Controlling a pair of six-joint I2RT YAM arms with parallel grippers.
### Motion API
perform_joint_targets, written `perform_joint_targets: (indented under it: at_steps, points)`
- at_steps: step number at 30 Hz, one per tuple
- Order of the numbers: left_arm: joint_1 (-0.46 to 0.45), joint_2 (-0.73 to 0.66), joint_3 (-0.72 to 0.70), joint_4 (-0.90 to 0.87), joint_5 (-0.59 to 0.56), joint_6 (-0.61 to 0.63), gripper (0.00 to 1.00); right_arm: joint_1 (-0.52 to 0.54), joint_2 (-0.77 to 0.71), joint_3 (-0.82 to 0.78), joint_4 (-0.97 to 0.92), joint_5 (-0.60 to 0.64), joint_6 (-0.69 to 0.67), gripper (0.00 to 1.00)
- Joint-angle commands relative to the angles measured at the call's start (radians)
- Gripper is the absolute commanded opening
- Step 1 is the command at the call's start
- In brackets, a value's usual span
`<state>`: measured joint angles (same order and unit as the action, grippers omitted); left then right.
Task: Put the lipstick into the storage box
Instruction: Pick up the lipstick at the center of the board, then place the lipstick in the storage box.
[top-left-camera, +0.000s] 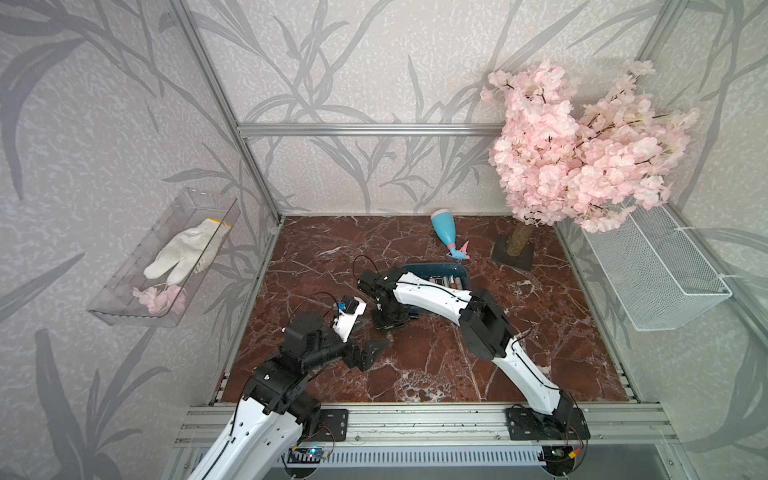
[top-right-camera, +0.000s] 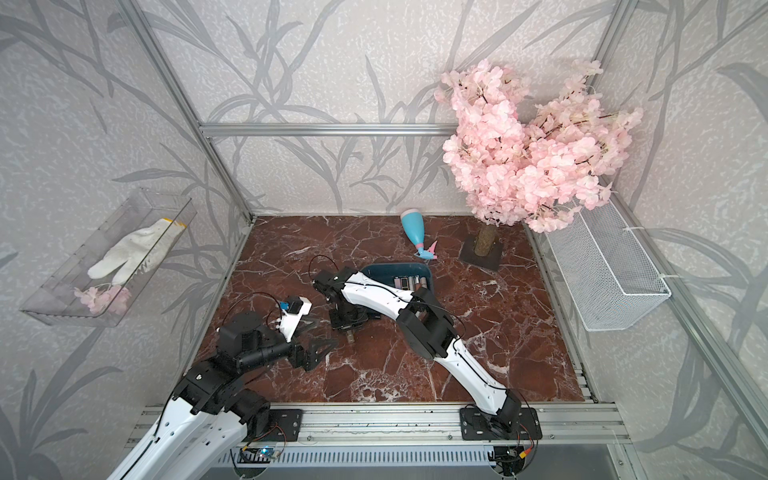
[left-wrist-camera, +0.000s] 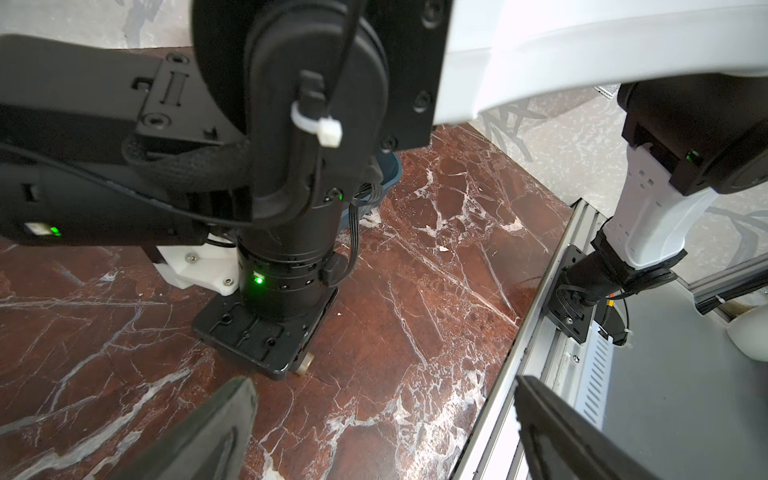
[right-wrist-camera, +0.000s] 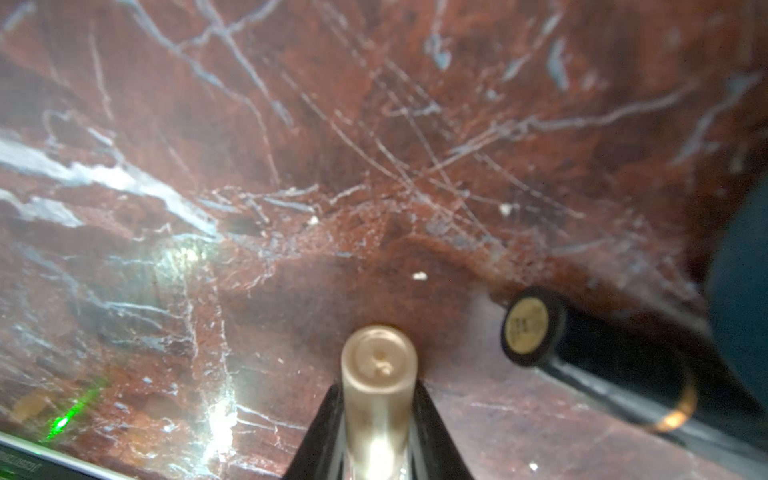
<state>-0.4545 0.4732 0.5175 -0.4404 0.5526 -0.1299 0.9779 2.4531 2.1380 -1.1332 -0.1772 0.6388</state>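
Champagne-gold lipstick (right-wrist-camera: 378, 374) (round-ended tube)

Lipsticks (top-left-camera: 444, 281) in storage box (top-left-camera: 466, 274), spray btl (top-left-camera: 444, 230) behind.

Tabletop (top-left-camera: 436, 374): red-brown veined marble.
Spray bottle (top-left-camera: 446, 237): light blue, lying on its side near the back.
Blossom tree (top-left-camera: 582, 153): pink, upright, back right corner.
Wire basket (top-left-camera: 656, 274): white mesh, right wall.
Clear tray (top-left-camera: 124, 307): left wall, holds white glove (top-left-camera: 187, 253) and pink flowers (top-left-camera: 160, 299).

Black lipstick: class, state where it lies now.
In the right wrist view the black lipstick lies on the tabletop, between the beige lipstick in the right gripper and the storage box.
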Motion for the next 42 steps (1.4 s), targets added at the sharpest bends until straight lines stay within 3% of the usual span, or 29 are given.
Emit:
perform_joint_targets:
  at_steps: [1, 12, 19, 35, 42]
  points:
    - [0.002, -0.003, 0.030, 0.012, -0.006, 0.019, 1.00, -0.004, 0.007, 0.046, -0.050, 0.022, -0.030, 0.21]
    - [0.001, -0.010, 0.110, -0.033, -0.015, 0.068, 1.00, -0.020, -0.049, 0.291, -0.170, -0.001, -0.079, 0.18]
    - [0.001, 0.057, 0.158, -0.010, -0.027, 0.083, 1.00, -0.099, -0.076, 0.446, -0.247, 0.011, -0.092, 0.18]
    - [-0.013, 0.409, 0.229, 0.131, 0.039, 0.117, 1.00, -0.316, -0.142, 0.247, -0.227, 0.061, -0.204, 0.18]
    - [-0.087, 0.578, 0.319, 0.010, -0.013, 0.166, 1.00, -0.356, -0.117, 0.157, -0.212, 0.100, -0.262, 0.18]
